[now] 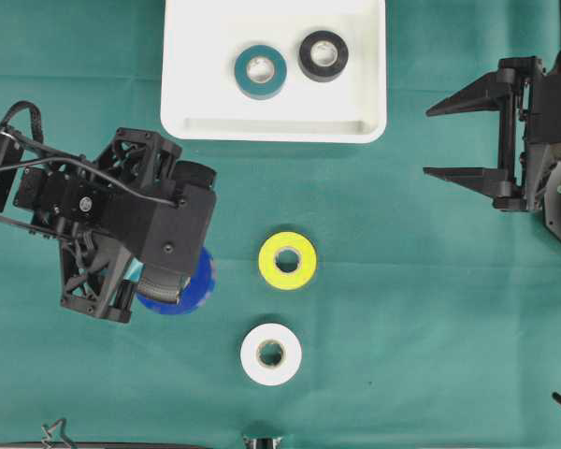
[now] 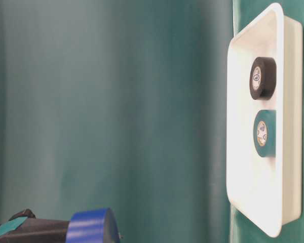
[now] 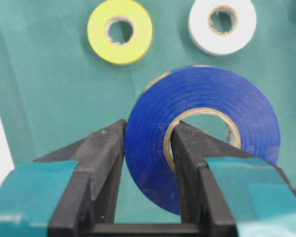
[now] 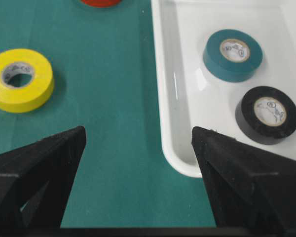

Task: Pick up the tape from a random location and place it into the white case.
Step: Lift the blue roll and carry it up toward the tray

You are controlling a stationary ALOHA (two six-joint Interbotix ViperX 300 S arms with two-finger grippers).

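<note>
Green cloth covers the whole worktop [image 1: 402,309]. The left pincer [image 3: 147,148] is pinching the blue tape [image 3: 207,103] through its wall, one finger inside the core. The right pincer [image 1: 444,140] hangs spread wide, holding nothing. The white case [image 1: 196,84] sits at the far edge with teal tape [image 1: 260,72] and black tape [image 1: 323,56] inside; yellow tape [image 1: 287,260] and white tape [image 1: 270,354] lie loose on the cloth.
</note>
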